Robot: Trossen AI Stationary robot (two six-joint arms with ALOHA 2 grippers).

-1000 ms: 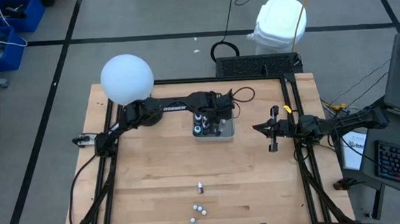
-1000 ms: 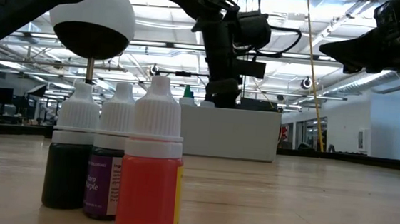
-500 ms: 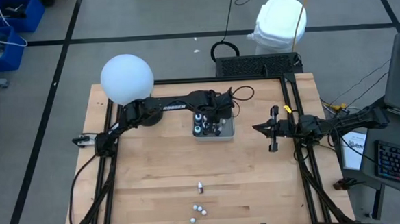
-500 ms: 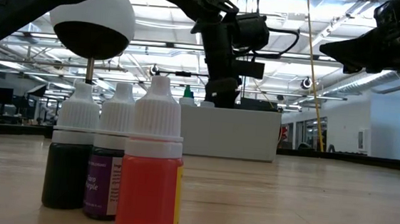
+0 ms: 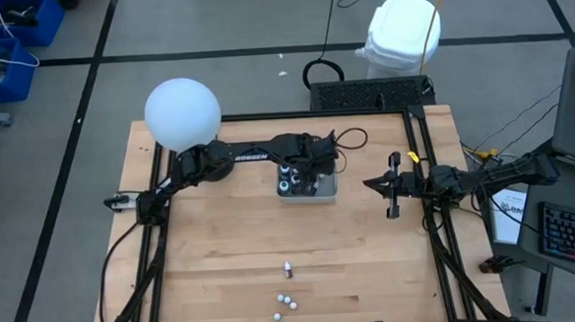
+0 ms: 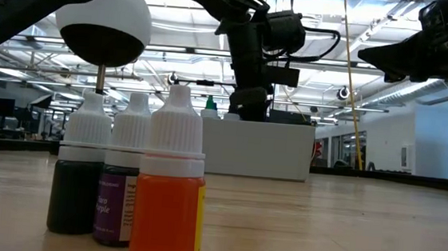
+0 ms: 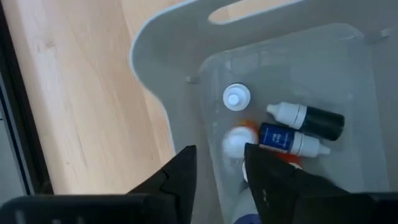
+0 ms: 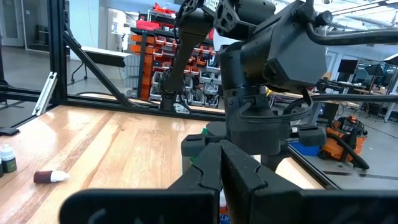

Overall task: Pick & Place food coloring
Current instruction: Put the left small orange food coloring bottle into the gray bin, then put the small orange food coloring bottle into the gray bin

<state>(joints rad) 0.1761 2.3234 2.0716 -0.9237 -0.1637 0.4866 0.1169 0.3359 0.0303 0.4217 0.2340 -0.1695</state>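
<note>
The grey tray (image 5: 321, 191) stands at the table's far middle with several food coloring bottles in it. In the left wrist view one bottle stands upright (image 7: 237, 98), and a dark one (image 7: 311, 119), a blue one (image 7: 287, 137) and an orange one (image 7: 235, 142) lie flat. My left gripper (image 7: 217, 155) hangs open just above the tray's middle, pointing steeply down, with nothing between its fingers. Four bottles (image 5: 287, 302) stand near the front edge, and one (image 5: 288, 269) lies just behind them. My right gripper (image 5: 373, 184) waits shut at the table's right.
The low view shows three of the front bottles close up: dark green (image 6: 75, 186), purple (image 6: 120, 197) and orange (image 6: 167, 217). A white sphere on a post (image 5: 181, 112) stands at the table's far left corner. Black frame rails (image 5: 420, 154) run along the table's sides.
</note>
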